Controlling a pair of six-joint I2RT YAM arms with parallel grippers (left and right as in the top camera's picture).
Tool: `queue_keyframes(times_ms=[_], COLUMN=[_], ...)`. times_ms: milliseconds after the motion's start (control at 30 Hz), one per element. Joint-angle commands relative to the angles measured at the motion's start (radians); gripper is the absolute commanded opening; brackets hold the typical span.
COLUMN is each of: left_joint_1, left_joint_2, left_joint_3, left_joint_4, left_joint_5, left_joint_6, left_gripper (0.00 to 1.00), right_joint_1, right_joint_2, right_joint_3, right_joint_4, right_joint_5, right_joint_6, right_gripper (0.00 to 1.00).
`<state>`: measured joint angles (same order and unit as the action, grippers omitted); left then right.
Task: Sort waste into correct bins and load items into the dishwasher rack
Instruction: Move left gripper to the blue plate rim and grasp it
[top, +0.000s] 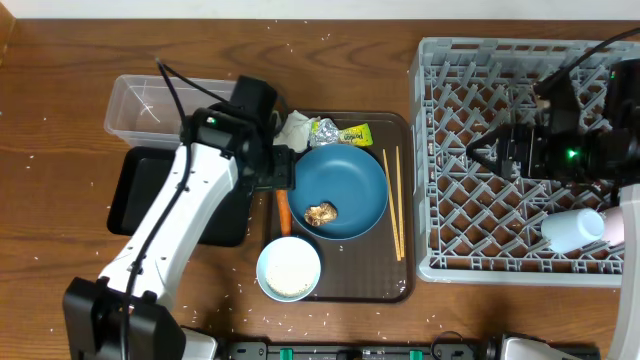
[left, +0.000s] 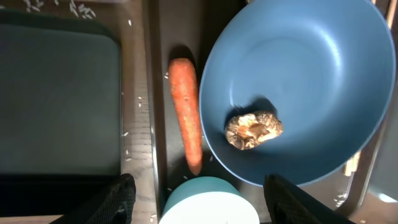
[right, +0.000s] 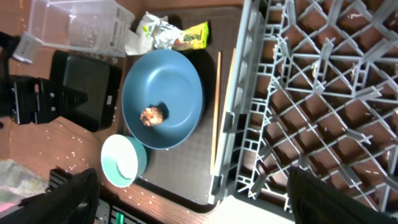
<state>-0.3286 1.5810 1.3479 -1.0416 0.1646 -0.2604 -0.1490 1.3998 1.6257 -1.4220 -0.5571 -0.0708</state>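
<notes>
The dark-blue plate (top: 345, 185) sits on a brown serving tray (top: 390, 285) and holds a brown food lump (top: 320, 213). An orange carrot piece (top: 284, 210) lies left of the plate. A bowl of white rice (top: 289, 268) stands in front. Chopsticks (top: 393, 200) lie right of the plate. Tissue (top: 293, 128) and a foil wrapper (top: 340, 133) lie behind it. My left gripper (top: 283, 172) is open and empty, hovering above the carrot (left: 186, 112) and bowl rim (left: 208, 202). My right gripper (top: 485, 152) is open and empty above the grey rack (top: 470, 220).
A clear tub (top: 135, 110) and a black tray (top: 135, 195) lie left of the serving tray, partly under my left arm. A pale cup (top: 572, 228) lies on its side in the rack's right part. Rice grains are scattered on the wooden table.
</notes>
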Motion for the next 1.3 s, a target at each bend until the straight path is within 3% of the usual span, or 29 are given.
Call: queue_keyframes(times_ms=[0, 400, 667, 900, 1267], left_joint_1=[-0.029, -0.155, -0.161, -0.158, -0.144], left_joint_2=[0.002, 0.09, 0.13, 0.129, 0.224], left_joint_3=[-0.004, -0.005, -0.005, -0.005, -0.035], left_joint_4=[0.012, 0.06, 0.068, 0.067, 0.118], left_joint_5=[-0.08, -0.088, -0.092, -0.185, -0.255], left_joint_6=[0.016, 0.013, 0.012, -0.052, -0.053], left_gripper=[0.67, 0.66, 0.65, 0.65, 0.63], right_joint_1=[0.013, 0.013, 0.013, 0.013, 0.013], right_joint_2=[0.005, 0.006, 0.006, 0.006, 0.006], right_joint_3=[-0.011, -0.012, -0.012, -0.012, -0.012], right_joint_4=[-0.003, -0.008, -0.023, -0.026, -0.026], right_joint_5=[0.023, 0.03, 0.06, 0.06, 0.06], right_joint_6=[-0.013, -0.001, -0.001, 0.0, -0.001], right_gripper=[0.87, 0.84, 0.85, 0.85, 0.87])
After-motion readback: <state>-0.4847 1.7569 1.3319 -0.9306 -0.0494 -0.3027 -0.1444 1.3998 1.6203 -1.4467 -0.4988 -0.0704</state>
